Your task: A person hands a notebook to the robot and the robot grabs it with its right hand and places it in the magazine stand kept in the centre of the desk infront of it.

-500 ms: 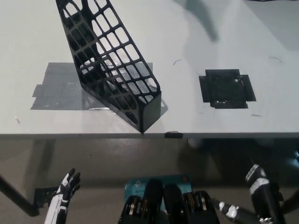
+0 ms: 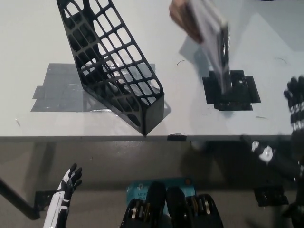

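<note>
A person's hand (image 2: 183, 19) at the top middle holds out a notebook (image 2: 214, 40), blurred and tilted over the desk. My black right hand (image 2: 295, 100) is raised at the right edge, over the desk, to the right of the notebook and apart from it; its fingers look spread. The black lattice magazine stand (image 2: 111, 61) sits on the grey desk (image 2: 28, 47) left of centre, its open top facing up and away. My white left hand (image 2: 69, 183) rests low at the lower left, below the desk edge, fingers apart and empty.
A grey tape patch (image 2: 57, 90) lies under the stand's left side. A black square patch (image 2: 231, 90) marks the desk below the notebook. The desk's front edge (image 2: 95, 138) runs across the middle of the picture.
The person's hand with the notebook has come in from the top. My right hand has risen from below the desk edge to the right edge above the desk. The left hand barely moved.
</note>
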### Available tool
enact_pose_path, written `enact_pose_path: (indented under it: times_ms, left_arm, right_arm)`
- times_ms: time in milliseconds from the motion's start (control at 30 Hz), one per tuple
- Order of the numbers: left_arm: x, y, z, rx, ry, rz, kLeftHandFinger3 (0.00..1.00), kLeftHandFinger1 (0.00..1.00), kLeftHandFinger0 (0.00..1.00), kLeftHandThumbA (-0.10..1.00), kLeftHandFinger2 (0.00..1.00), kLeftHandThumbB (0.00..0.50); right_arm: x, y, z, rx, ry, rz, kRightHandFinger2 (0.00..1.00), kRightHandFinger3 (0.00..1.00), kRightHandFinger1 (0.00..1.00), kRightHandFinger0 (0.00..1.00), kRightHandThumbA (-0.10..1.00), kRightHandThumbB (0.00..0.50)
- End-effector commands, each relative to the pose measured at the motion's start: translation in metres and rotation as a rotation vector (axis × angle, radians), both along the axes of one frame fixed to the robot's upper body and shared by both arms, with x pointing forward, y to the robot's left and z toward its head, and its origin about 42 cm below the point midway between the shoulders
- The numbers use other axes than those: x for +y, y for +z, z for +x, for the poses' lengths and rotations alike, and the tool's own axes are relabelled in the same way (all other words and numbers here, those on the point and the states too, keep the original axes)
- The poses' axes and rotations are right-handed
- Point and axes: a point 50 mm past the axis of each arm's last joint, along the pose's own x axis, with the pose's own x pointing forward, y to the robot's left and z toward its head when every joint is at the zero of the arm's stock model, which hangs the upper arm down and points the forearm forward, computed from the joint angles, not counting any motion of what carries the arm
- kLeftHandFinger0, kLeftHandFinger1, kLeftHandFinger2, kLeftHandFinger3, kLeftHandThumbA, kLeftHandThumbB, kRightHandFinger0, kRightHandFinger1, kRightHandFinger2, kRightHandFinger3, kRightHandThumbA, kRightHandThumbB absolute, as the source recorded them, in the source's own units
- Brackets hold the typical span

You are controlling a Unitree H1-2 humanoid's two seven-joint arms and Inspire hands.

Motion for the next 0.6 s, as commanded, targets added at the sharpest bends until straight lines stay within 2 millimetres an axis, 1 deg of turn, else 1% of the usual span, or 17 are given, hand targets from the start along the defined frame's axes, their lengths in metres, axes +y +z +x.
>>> enact_pose_path:
  times_ms: [0, 67, 167, 200, 267, 300, 400, 567]
  left_arm:
    - [0.007, 0.01, 0.001, -0.061, -0.001, 0.023, 1.0, 1.0, 1.0, 1.0, 1.0, 0.5]
    - [0.007, 0.009, 0.001, -0.059, -0.004, 0.025, 1.0, 1.0, 1.0, 1.0, 1.0, 0.5]
    - [0.008, 0.009, 0.003, -0.057, -0.001, 0.034, 1.0, 1.0, 1.0, 1.0, 1.0, 0.5]
    - [0.008, 0.009, 0.003, -0.058, 0.001, 0.035, 1.0, 1.0, 1.0, 1.0, 1.0, 0.5]
    - [0.008, 0.008, 0.004, -0.055, 0.001, 0.037, 1.0, 1.0, 1.0, 1.0, 1.0, 0.5]
    - [0.008, 0.008, 0.003, -0.054, -0.001, 0.037, 1.0, 1.0, 1.0, 1.0, 1.0, 0.5]
    - [0.007, 0.008, 0.003, -0.054, -0.004, 0.037, 1.0, 1.0, 1.0, 1.0, 1.0, 0.5]
    - [0.006, 0.008, 0.006, -0.056, -0.011, 0.042, 1.0, 1.0, 1.0, 1.0, 1.0, 0.5]
  right_arm:
    - [-0.003, 0.014, 0.014, 0.022, -0.018, 0.068, 1.0, 1.0, 1.0, 1.0, 1.0, 0.293]
    - [-0.003, 0.021, 0.025, 0.019, -0.016, 0.078, 1.0, 1.0, 1.0, 1.0, 1.0, 0.292]
    - [0.001, 0.028, 0.037, 0.008, -0.018, 0.062, 1.0, 1.0, 1.0, 1.0, 1.0, 0.255]
    - [0.002, 0.029, 0.039, 0.006, -0.019, 0.053, 1.0, 1.0, 1.0, 1.0, 1.0, 0.253]
    - [0.006, 0.031, 0.048, 0.01, 0.006, 0.046, 1.0, 1.0, 1.0, 1.0, 1.0, 0.257]
    - [0.01, 0.031, 0.054, 0.024, 0.009, 0.05, 1.0, 1.0, 1.0, 1.0, 1.0, 0.287]
    - [0.016, 0.03, 0.062, 0.043, 0.002, 0.031, 1.0, 1.0, 1.0, 1.0, 1.0, 0.297]
    - [0.033, 0.027, 0.072, 0.056, 0.005, 0.012, 1.0, 1.0, 1.0, 1.0, 1.0, 0.274]
